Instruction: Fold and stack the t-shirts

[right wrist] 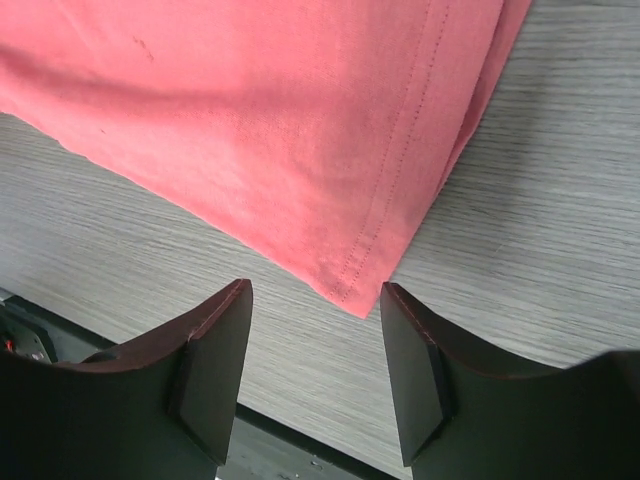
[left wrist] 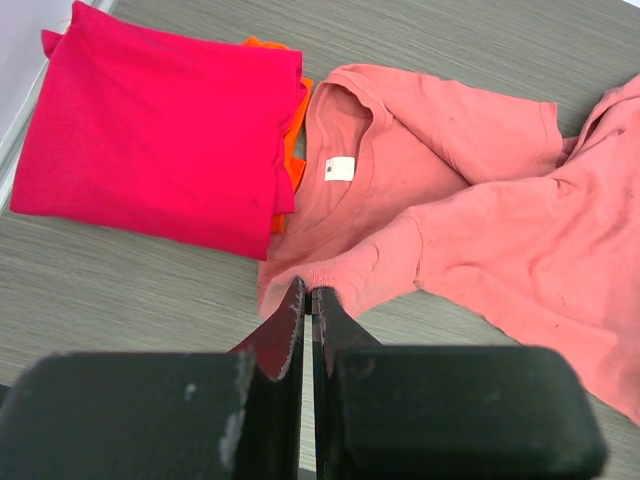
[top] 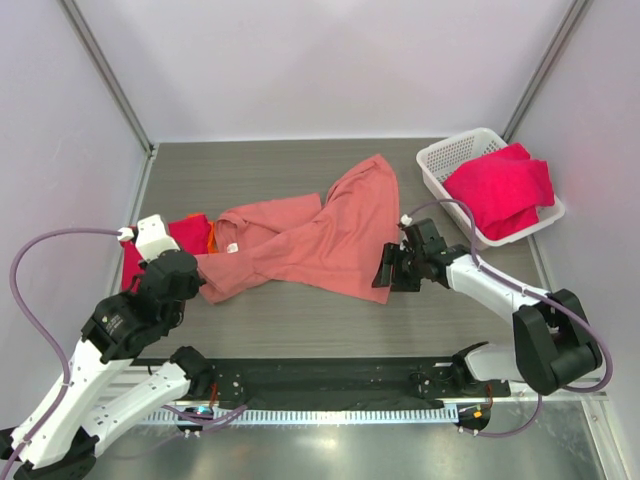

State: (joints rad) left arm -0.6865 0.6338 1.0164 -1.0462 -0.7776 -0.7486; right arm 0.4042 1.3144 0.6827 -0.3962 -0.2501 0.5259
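Our salmon-pink t-shirt [top: 300, 240] lies rumpled in the middle of the table [top: 300, 325]. The jaws of the right gripper [right wrist: 315, 305] stand apart just short of its hem corner [right wrist: 362, 290]; we should slide fully over that corner before closing. The jaws of the left gripper [left wrist: 308, 300] are together at the sleeve edge [left wrist: 330, 275]; we cannot tell whether they pinch cloth.

The salmon-pink t-shirt [top: 310, 240] is dotted with a few small dark specks, and a white neck label [left wrist: 340, 169] is seen on it. The folded t-shirt [left wrist: 160, 140] is coloured bright crimson-red, and an orange edge [left wrist: 290, 165] is shown beneath it. The t-shirt in the basket [top: 500, 190] is likewise coloured crimson-red. The mesh basket [top: 445, 152] is white. The table [top: 250, 165] is patterned with grey wood grain. The left gripper [left wrist: 307, 295] and the right gripper [right wrist: 315, 300] are finished in black.
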